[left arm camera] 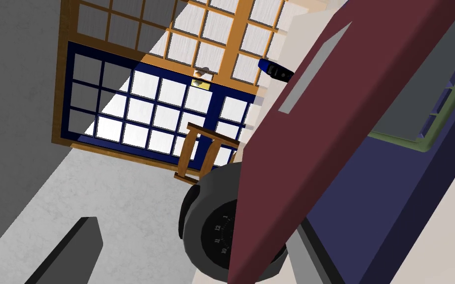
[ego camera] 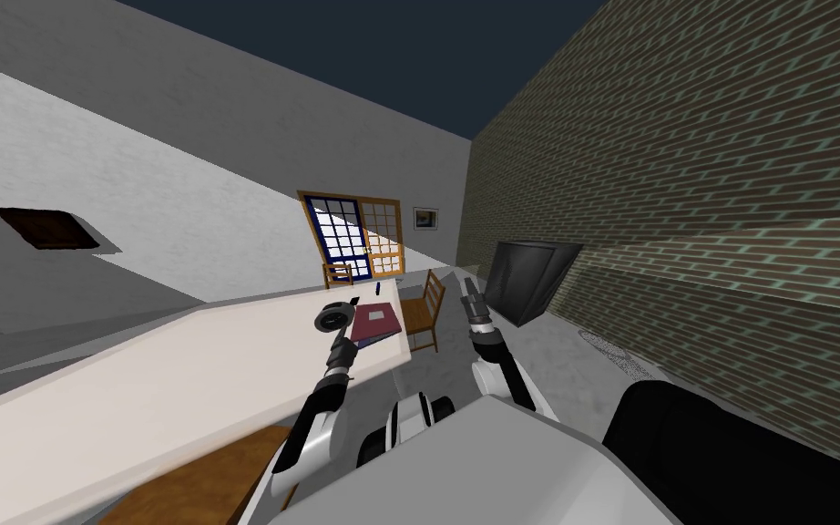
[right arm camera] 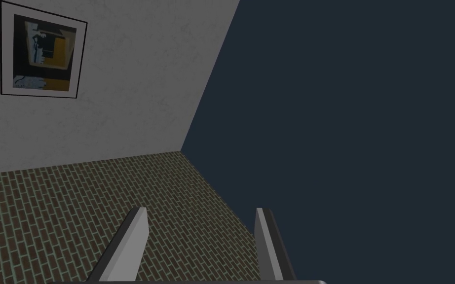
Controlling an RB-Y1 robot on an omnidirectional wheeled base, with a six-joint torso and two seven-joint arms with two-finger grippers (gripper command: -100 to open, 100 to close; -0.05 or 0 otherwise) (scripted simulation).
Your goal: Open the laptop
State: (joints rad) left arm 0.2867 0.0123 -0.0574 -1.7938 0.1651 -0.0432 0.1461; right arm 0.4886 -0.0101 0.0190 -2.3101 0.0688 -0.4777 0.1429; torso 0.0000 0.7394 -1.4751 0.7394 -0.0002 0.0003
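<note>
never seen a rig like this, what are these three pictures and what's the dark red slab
A two-armed white and grey robot in a simulated house. The wide picture is from its head camera; the other two look along each wrist's jaws. On the long white table are a laptop with a dark red lid, a round dark grey clock and a small blue object. The left arm has its jaws open, one finger either side of the lid, which is partly raised off its dark blue base. The right arm is raised, jaws open, holding nothing.
</note>
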